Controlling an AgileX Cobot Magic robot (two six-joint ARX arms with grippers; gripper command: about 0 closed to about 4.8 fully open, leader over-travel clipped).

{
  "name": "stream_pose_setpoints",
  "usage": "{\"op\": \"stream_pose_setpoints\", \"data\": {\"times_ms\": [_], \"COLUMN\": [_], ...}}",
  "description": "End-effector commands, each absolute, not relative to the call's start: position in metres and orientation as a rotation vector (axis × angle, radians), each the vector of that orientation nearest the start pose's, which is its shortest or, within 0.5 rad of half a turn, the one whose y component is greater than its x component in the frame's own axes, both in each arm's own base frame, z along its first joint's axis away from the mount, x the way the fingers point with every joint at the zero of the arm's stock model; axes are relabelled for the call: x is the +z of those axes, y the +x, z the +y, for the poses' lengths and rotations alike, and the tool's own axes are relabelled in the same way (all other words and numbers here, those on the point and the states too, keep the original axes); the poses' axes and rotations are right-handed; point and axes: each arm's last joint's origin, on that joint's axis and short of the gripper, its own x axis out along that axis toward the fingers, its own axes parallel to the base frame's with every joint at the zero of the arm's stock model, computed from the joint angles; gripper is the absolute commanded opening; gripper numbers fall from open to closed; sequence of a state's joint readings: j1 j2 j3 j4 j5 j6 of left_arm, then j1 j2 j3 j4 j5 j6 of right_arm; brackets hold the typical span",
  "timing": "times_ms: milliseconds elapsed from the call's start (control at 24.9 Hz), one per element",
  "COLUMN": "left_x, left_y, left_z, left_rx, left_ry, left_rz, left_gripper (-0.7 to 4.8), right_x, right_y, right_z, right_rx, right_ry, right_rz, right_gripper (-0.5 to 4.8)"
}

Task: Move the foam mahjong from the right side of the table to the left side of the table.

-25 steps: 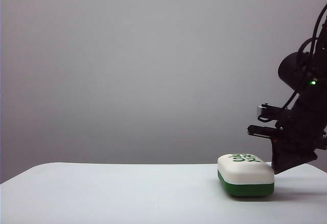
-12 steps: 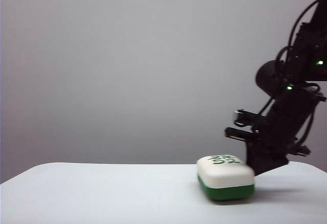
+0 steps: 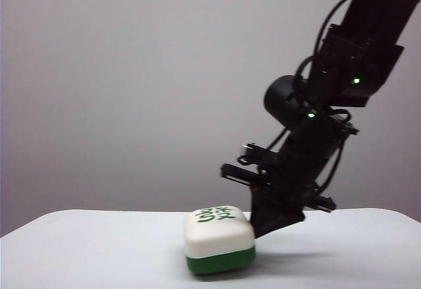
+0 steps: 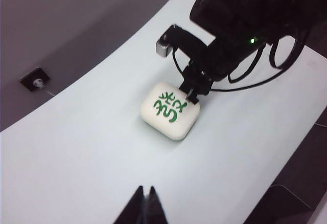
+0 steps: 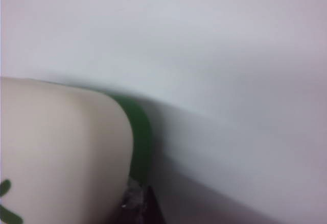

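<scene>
Foam mahjong: one block, white top layer over dark green base, green characters on its top face; it sits flat on the bench, low and just right of centre in the exterior view.
Bench: one white top with rounded corners, filling the bottom strip of the exterior view.
Right claw: one, at the lower end of the black arm slanting down from the upper right of the exterior view; its tip presses against the block's right side. In the right wrist view the tips look drawn together beside the block's green edge; nothing is grasped.
Left claw: one, clenched with nothing in it, held above bare bench, well apart from the block.
Wall socket: one, at the left edge of the left wrist view.
</scene>
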State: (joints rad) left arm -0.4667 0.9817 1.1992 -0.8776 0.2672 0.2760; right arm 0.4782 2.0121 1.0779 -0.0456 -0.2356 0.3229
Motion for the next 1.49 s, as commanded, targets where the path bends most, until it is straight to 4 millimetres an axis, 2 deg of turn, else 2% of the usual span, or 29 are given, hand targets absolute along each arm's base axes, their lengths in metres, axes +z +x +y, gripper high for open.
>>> {"op": "stream_pose_setpoints", "data": {"times_ms": [40, 482, 724, 925, 1005, 1206, 1367, 1488], "left_x": [0.381, 0.380, 0.385, 0.384, 0.383, 0.382, 0.380, 0.381], "left_y": [0.144, 0.115, 0.096, 0.085, 0.085, 0.084, 0.082, 0.081], "left_z": [-0.081, -0.064, -0.054, -0.048, -0.048, -0.047, -0.046, -0.046], "left_rx": [-0.792, -0.720, -0.691, -0.681, -0.673, -0.665, -0.666, -0.665], "left_ry": [0.319, 0.304, 0.302, 0.307, 0.311, 0.306, 0.309, 0.308], "left_rz": [0.545, 0.650, 0.605, 0.622, 0.634, 0.656, 0.674, 0.669], "left_gripper": [-0.05, -0.05, -0.05, -0.05, -0.05, -0.05, -0.05, -0.05], "right_x": [0.105, 0.107, 0.103, 0.124, 0.122, 0.110, 0.112, 0.117], "right_y": [0.330, 0.288, 0.309, 0.314, 0.311, 0.305, 0.289, 0.274], "right_z": [0.199, 0.266, 0.300, 0.337, 0.347, 0.350, 0.363, 0.381], "right_rx": [0.514, 0.606, 0.675, 0.723, 0.738, 0.716, 0.735, 0.775], "right_ry": [0.189, 0.177, 0.225, 0.225, 0.214, 0.180, 0.178, 0.172], "right_rz": [1.078, 1.124, 1.173, 1.116, 1.117, 1.189, 1.233, 1.191], "right_gripper": [-0.05, -0.05, -0.05, -0.05, -0.05, -0.05, -0.05, -0.05]}}
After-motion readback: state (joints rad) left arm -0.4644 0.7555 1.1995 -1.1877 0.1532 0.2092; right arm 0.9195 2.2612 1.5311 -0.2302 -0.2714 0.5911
